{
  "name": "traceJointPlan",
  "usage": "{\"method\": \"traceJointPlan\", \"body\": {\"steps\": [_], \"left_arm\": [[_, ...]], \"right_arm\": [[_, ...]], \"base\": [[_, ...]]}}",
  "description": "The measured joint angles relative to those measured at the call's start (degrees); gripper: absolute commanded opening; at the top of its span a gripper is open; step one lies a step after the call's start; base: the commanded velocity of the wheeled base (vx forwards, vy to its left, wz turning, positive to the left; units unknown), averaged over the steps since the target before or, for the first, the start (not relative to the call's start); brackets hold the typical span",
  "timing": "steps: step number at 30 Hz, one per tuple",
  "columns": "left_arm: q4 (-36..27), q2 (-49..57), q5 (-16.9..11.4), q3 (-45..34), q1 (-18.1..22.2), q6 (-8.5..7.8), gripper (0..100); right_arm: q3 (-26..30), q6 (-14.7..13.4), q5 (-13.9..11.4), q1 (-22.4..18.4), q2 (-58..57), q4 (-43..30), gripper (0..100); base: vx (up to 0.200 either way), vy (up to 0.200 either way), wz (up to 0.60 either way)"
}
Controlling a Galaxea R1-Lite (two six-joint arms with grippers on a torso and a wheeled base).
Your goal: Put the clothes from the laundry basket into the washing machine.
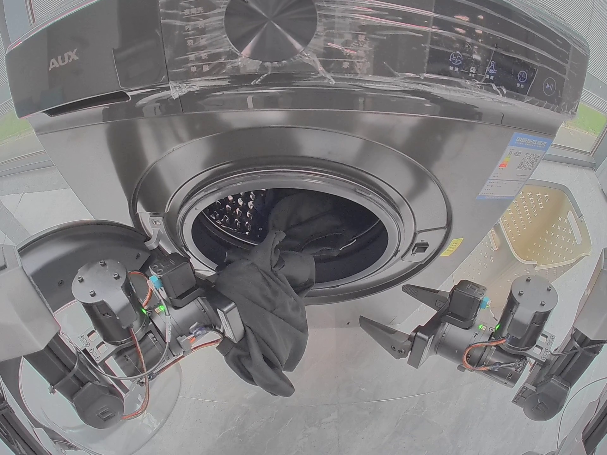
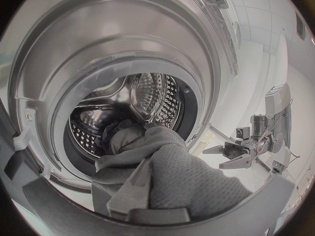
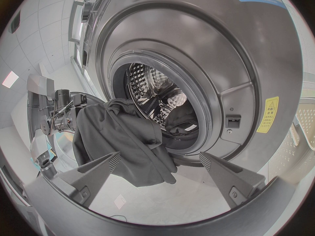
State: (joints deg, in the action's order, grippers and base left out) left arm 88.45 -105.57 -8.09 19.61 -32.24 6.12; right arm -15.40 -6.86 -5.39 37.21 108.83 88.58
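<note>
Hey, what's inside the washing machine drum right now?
A dark crumpled garment lies in the perforated steel drum; a second dark grey garment hangs out over the rim. Whatever lies beneath them is hidden.

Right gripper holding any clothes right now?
No, the right gripper is open and empty, apart from the dark garment hanging from the washing machine opening.

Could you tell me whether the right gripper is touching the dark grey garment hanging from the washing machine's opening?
Apart. The head view shows bare floor between the open right gripper and the dark grey garment.
</note>
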Motion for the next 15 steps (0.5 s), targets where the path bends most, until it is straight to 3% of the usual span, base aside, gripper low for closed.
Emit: {"method": "traceJointPlan", "body": {"steps": [8,15], "left_arm": [[0.0,-2.8,1.3,3.6,-1.0,-0.68,0],[0.0,-10.1,4.8,14.8,-3.0,-0.79,0]], "right_arm": [[0.4,0.0,0.4,2.8,-0.1,0.0,100],[1.6,0.0,1.0,4.2,-0.2,0.0,100]], "base": [[0.000,0.000,0.00],[0.000,0.000,0.00]]}}
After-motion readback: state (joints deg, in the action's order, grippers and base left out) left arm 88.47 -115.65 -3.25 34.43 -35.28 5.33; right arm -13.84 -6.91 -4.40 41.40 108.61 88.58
